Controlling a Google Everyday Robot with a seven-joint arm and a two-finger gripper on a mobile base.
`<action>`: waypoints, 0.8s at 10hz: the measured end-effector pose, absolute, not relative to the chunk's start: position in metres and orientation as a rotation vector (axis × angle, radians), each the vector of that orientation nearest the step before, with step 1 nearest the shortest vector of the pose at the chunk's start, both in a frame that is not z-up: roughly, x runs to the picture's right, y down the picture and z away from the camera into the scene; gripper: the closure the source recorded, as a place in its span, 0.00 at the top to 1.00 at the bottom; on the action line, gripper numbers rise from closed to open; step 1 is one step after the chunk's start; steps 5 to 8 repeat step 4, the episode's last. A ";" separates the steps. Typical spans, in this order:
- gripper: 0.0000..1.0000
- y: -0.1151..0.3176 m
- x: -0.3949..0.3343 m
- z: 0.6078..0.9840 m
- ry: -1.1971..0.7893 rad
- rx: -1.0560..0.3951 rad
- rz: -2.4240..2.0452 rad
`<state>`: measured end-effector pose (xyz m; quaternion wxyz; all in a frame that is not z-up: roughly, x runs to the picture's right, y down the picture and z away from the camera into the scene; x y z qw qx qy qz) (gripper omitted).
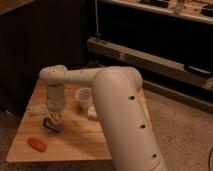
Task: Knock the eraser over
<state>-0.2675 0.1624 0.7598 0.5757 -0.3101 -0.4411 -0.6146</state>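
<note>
The eraser point(50, 125) is a small dark block held in my gripper above the wooden table point(75, 145), left of centre. My gripper point(56, 121) hangs straight down from the white arm and holds the eraser, well above the table top. The arm point(115, 95) reaches in from the right and crosses the table.
A clear plastic cup point(83, 98) stands right of the gripper. A flat white packet point(36, 110) lies at the left, another pale packet point(93, 113) beside the arm. An orange-red oblong object point(36, 144) lies near the front left edge. Dark shelving stands behind.
</note>
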 end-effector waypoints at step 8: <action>0.03 0.167 -0.293 0.759 -1.073 -0.717 -1.473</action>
